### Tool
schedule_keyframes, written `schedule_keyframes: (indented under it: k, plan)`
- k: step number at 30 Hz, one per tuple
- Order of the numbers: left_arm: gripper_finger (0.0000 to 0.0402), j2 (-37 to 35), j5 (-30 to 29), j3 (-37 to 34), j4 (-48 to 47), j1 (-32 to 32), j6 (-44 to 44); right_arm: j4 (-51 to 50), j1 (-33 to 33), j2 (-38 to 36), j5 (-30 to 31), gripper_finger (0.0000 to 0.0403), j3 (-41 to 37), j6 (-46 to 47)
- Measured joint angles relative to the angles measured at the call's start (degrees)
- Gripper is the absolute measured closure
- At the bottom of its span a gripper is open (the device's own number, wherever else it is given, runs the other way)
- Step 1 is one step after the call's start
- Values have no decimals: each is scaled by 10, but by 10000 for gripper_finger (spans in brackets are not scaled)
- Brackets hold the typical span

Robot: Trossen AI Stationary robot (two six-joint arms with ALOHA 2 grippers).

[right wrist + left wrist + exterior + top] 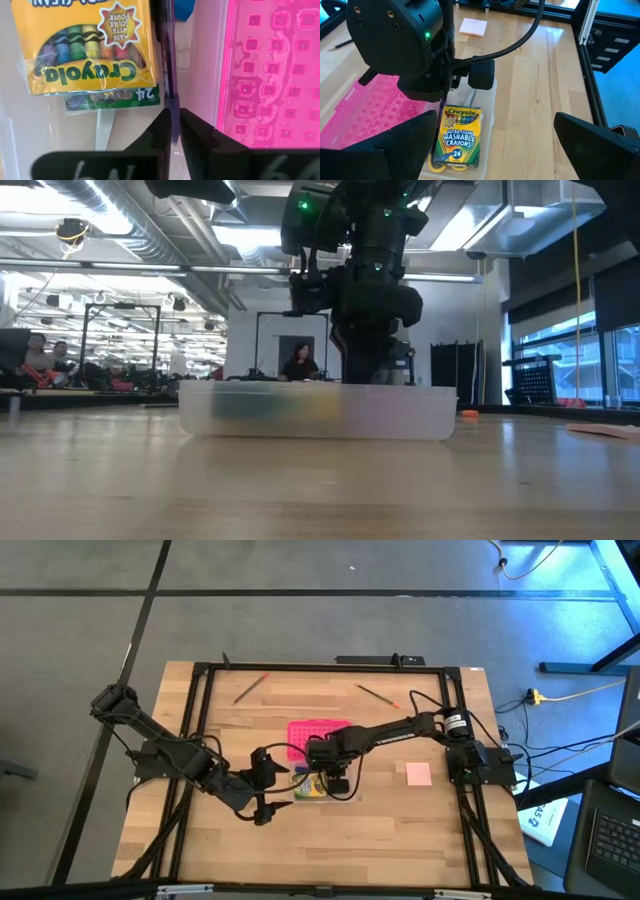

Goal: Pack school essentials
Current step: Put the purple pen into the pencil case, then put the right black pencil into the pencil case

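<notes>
1. The right gripper (174,131) hangs low over the clear box (315,412), its jaws closed on a dark pen (167,60); the pen runs out from between the fingertips and down into the box, alongside the crayons (85,50), probably so it can be laid flat in the gap by the box wall.
2. The crayons lie flat in the box, label up; yellow scissors (445,167) seem to sit under them, with parts of both handle loops and the blade showing.
3. The pink lid (315,737) lies just beside the box, off it, so the box stays open for packing.
4. The left gripper (270,810) waits near the box, jaws spread wide and empty.
5. Yet to pack, well apart from the box: two pencils (250,687) and the pink pad (418,774).
</notes>
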Motion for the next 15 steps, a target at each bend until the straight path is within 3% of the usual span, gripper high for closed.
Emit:
schedule_keyframes:
  k: [8,15]
  plan:
    - [6,-6,1,0,-1,6,-29,-14,0,-6,-24,370,0,-4]
    - [6,-55,1,1,-30,44,-31,-27,0,-55,-41,370,1,4]
